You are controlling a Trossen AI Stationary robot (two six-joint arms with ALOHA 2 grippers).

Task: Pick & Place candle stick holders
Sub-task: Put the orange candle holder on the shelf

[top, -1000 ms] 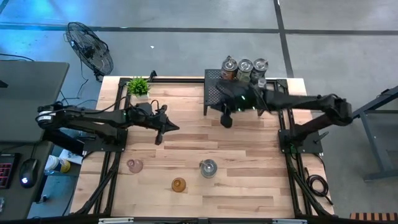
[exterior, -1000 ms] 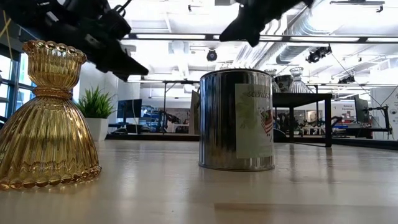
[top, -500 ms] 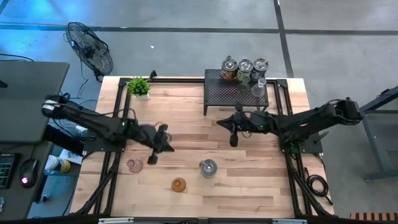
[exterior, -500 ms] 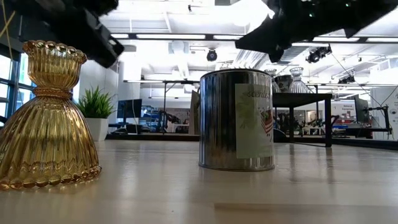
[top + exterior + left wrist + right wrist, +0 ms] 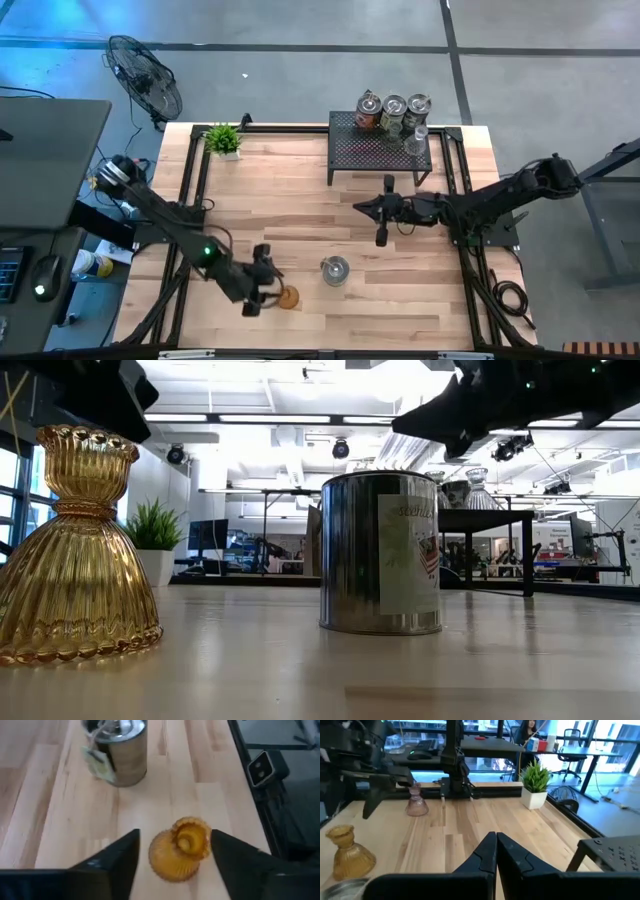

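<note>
Moved: the left gripper (image 5: pixel 262 292) has come down to the table's near edge and opened wide.
Left gripper: fingers (image 5: pixel 117 857) stand either side of the amber holder (image 5: pixel 182 847), not touching.
Right gripper (image 5: pixel 380 236): closed, empty, mid-table.
Silvery holder (image 5: pixel 335 269): near the amber one.

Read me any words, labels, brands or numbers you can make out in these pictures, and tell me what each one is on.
Nothing can be read for certain.
Silvery metal tin: pale paper label with print along its top and a small flag-like picture, too blurred to read.
Amber ribbed glass candle holder: no text.
</note>
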